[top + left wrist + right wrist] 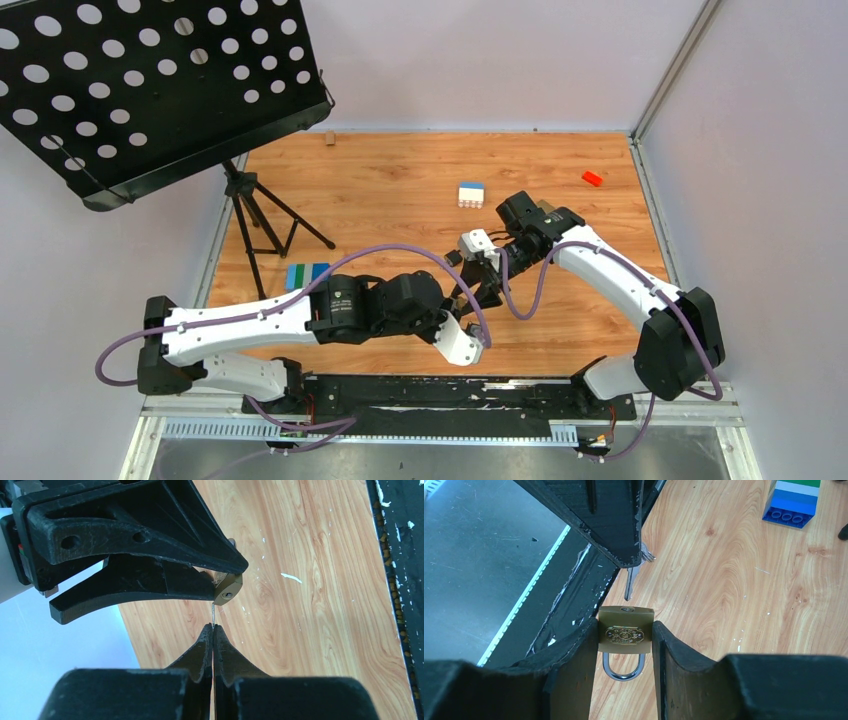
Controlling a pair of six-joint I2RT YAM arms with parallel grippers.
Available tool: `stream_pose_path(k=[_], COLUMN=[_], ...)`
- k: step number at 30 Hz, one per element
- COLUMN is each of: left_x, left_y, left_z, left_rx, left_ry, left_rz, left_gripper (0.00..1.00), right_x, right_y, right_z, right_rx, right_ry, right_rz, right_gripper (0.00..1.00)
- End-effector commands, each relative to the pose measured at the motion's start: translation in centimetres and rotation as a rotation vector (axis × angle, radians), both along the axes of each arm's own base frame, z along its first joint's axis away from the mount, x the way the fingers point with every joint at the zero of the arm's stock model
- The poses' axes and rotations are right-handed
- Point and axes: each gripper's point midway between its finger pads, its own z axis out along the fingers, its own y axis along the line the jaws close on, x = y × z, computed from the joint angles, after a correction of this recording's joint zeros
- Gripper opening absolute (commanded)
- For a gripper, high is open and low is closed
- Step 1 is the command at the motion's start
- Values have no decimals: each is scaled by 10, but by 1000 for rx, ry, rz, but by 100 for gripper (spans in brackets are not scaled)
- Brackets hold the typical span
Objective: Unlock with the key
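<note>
My right gripper (626, 637) is shut on a small brass padlock (626, 632), squeezing its body between both fingers, shackle closed and pointing toward the wrist, keyhole end facing away. My left gripper (213, 627) is shut on the thin grey key (213, 614); its blade sticks out toward the padlock's keyhole (227, 595). In the right wrist view the key (630, 582) hangs from the left fingers (609, 525), its tip just short of the keyhole and slightly left of it. In the top view both grippers meet above mid-table (478, 280).
A blue-and-white block stack (471, 194) lies behind the grippers, a red block (592, 178) at the far right, flat blue and green pieces (305, 274) on the left. A black music stand on a tripod (260, 215) stands at the left.
</note>
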Motion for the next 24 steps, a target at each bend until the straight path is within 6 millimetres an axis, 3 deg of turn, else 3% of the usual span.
stream_pose_path(k=[1, 24], left_x=[2, -11], left_y=[-5, -5], left_z=[3, 0], left_rx=[-15, -13], left_ry=[-49, -96], left_rz=[0, -66], left_gripper=[0, 0], right_x=[-7, -8], right_y=[4, 6], right_z=[16, 13], right_rx=[80, 75], right_ry=[-31, 22], right_rz=[34, 46], right_gripper=[0, 0])
